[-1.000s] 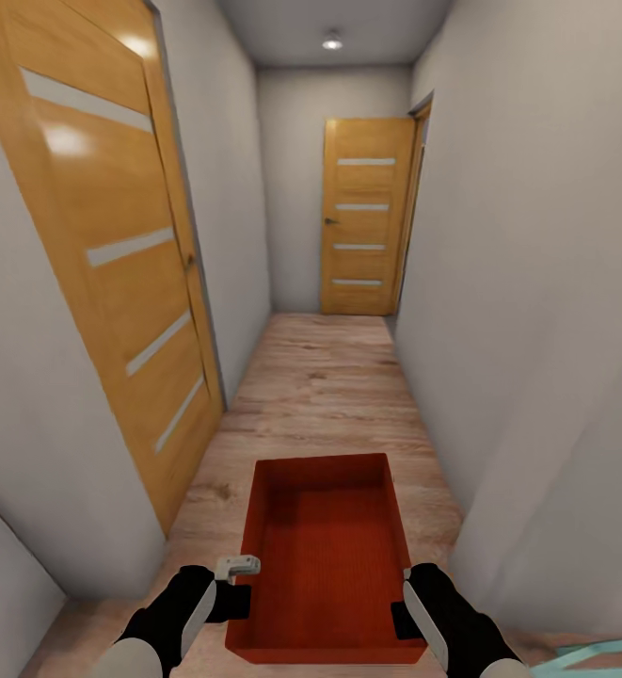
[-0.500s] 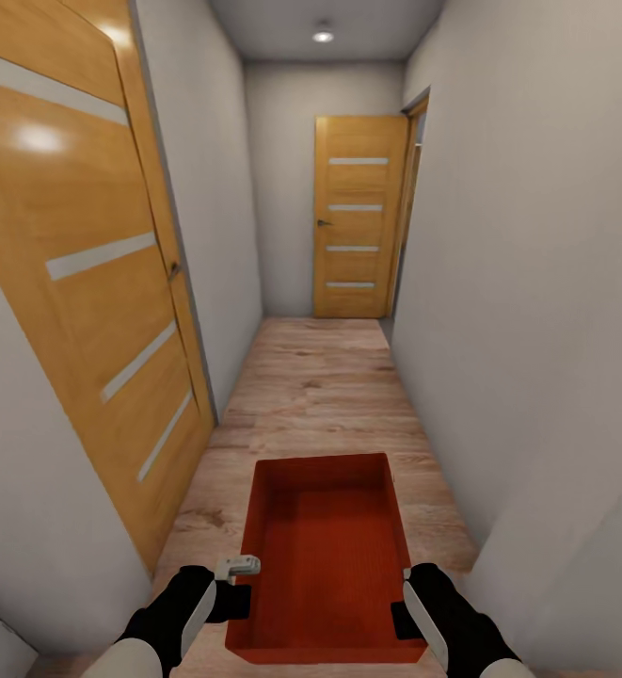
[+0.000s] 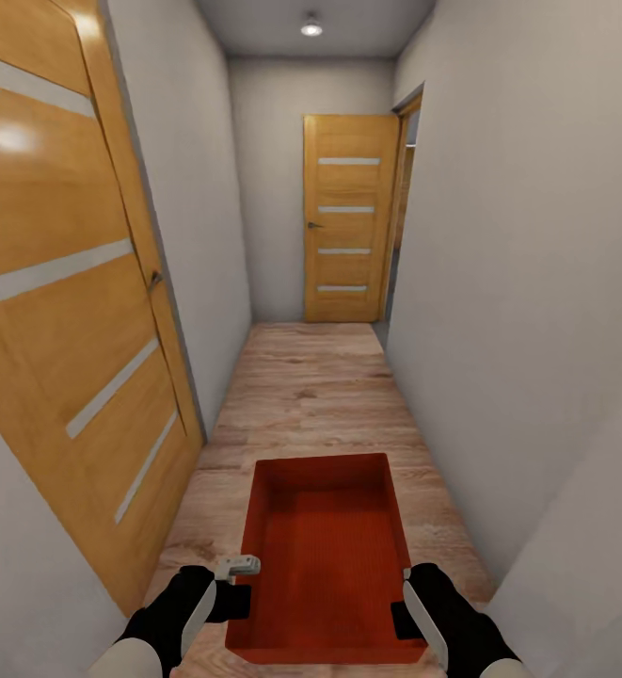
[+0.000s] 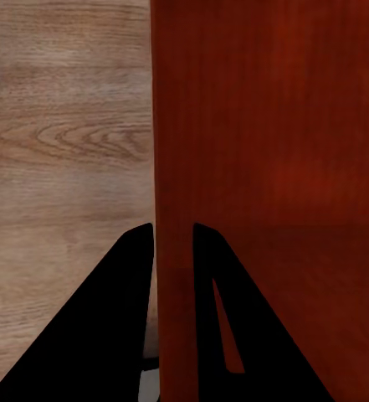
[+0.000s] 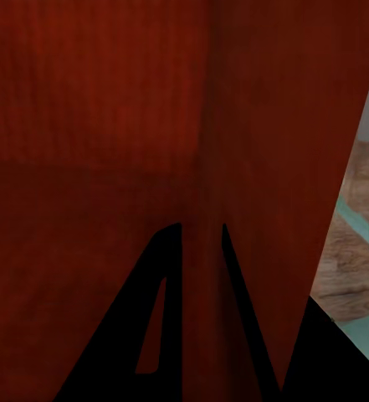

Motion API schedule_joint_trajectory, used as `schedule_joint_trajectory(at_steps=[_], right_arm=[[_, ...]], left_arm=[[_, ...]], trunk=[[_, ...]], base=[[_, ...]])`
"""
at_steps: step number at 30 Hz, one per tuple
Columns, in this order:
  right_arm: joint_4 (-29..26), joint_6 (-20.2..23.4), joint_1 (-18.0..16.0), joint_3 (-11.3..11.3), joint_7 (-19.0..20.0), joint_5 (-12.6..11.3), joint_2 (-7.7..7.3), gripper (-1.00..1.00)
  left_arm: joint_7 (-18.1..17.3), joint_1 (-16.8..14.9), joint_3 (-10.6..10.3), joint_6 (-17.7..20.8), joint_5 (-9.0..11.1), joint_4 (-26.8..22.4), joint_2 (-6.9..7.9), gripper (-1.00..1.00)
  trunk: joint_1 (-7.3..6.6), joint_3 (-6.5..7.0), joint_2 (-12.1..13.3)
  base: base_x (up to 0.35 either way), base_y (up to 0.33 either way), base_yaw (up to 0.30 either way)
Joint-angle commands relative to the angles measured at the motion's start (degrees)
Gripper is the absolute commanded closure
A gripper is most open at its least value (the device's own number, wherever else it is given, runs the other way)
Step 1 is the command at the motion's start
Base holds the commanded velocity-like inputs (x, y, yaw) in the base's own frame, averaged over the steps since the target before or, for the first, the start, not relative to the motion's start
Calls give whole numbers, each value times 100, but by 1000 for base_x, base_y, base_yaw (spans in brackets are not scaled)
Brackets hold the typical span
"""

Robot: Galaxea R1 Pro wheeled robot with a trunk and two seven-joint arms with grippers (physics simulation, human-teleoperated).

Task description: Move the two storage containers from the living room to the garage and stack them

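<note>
Container (image 3: pixel 325 556) walls pinched by left gripper (image 3: pixel 238 586); right gripper (image 3: pixel 406 603)

Floor: light wood-plank flooring (image 3: pixel 315 395), running as a narrow hallway strip from the near foreground to an open wooden door (image 3: pixel 346 218) at the far end. Bounded by grey walls left and right. Grain planks laid crosswise. No loose item seen resting on the visible boards.
</note>
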Motion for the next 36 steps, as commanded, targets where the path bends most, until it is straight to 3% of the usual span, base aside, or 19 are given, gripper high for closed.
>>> schedule_joint_trajectory(at_steps=[1, 36], right_arm=[[-10, -51, -7, 12, -23, -375, 79, 100], [-6, -51, -5, 12, -23, -375, 79, 100]], left_arm=[[-19, 2, 15, 39, 101, -10, -10, 100], [-19, 3, 13, 39, 98, -8, -10, 100]], trunk=[[4, -4, -4], [4, -1, -4]], base=[[333, 100, -212], [333, 11, -12]])
